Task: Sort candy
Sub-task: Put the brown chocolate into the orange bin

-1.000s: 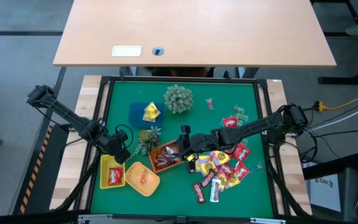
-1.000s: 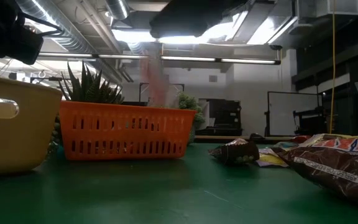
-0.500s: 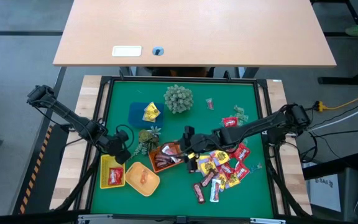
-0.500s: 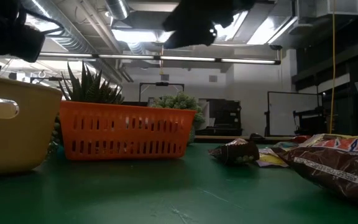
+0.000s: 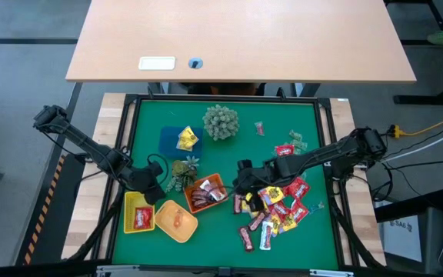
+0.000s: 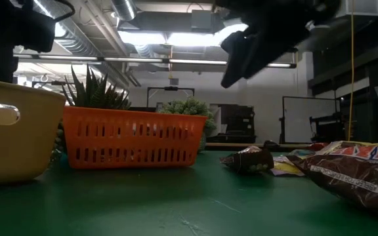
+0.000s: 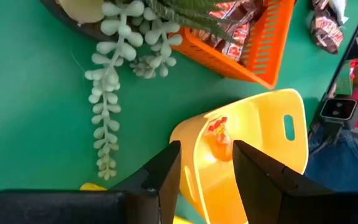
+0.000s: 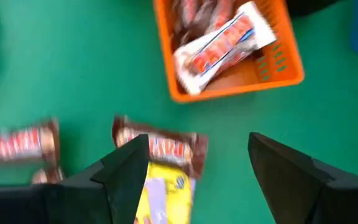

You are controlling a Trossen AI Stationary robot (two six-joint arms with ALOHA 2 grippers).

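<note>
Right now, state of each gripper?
Left gripper: open, empty, above the yellow tray.
Right gripper: open, empty, over a brown candy bar.

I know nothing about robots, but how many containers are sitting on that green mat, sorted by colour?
Blue tray: 1
Orange basket: 1
Yellow: 2, a flat tray and a handled bin
Total: 4

wrapped candy (image 5: 275, 209) heaped on green mat
</note>
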